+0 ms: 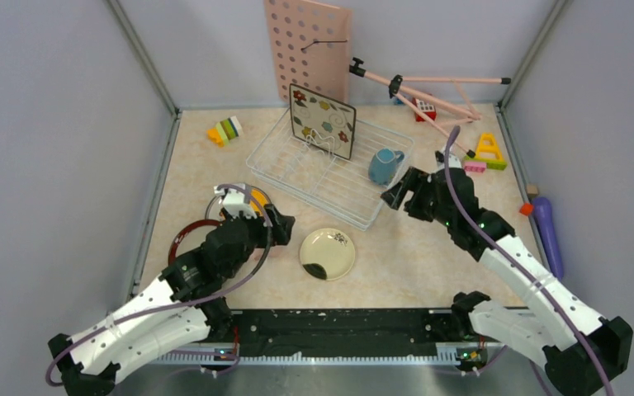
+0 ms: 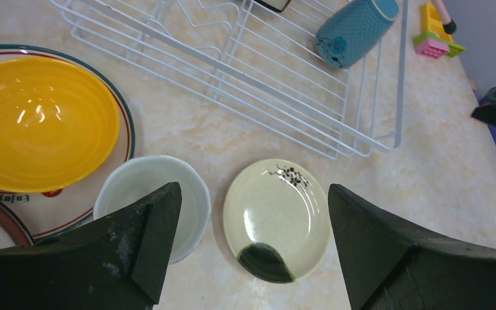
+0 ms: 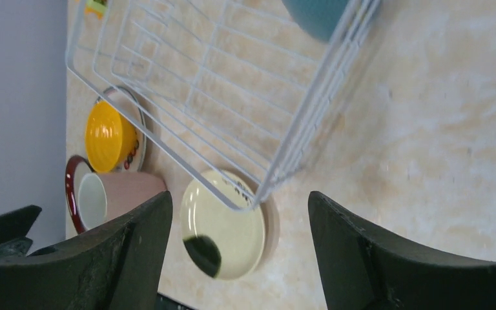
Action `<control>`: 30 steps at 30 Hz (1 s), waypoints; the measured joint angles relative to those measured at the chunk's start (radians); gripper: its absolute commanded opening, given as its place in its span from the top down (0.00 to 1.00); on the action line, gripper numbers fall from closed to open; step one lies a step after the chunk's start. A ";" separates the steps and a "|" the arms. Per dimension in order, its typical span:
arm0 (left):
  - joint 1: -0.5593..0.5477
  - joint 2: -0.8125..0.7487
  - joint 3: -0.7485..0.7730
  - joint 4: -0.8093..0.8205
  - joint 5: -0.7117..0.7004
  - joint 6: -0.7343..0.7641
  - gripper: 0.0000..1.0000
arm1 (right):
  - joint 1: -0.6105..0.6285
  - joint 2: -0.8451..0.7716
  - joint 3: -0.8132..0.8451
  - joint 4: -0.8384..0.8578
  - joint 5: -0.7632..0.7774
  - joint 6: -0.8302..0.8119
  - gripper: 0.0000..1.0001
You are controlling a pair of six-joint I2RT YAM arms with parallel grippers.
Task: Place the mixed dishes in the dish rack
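1. Top: alone shows flowered plate point(image 1: 323, 120) upright in rack point(image 1: 355, 202); blue cup point(image 1: 385, 166) inside too; cream plate point(image 1: 327, 253) on table point(image 1: 429, 264).
2. Left wrist: reveals left gripper point(image 2: 253, 194) wide open, empty, above cream plate; yellow bowl point(image 2: 39, 123) on rimmed plate point(image 2: 126, 123).
3. Right wrist: reveals right gripper point(image 3: 240, 200) open, empty, over rack corner; pink cup point(image 3: 119, 194) near bowl.

Both arms are leaning toward the far side, left tool point(image 1: 274, 223) and right tool point(image 1: 399, 192) each gaping wide, gripping nothing.
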 measured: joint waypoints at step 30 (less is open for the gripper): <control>0.342 -0.008 0.016 -0.287 0.199 -0.193 0.06 | 0.006 0.236 -0.129 0.182 0.077 0.276 0.54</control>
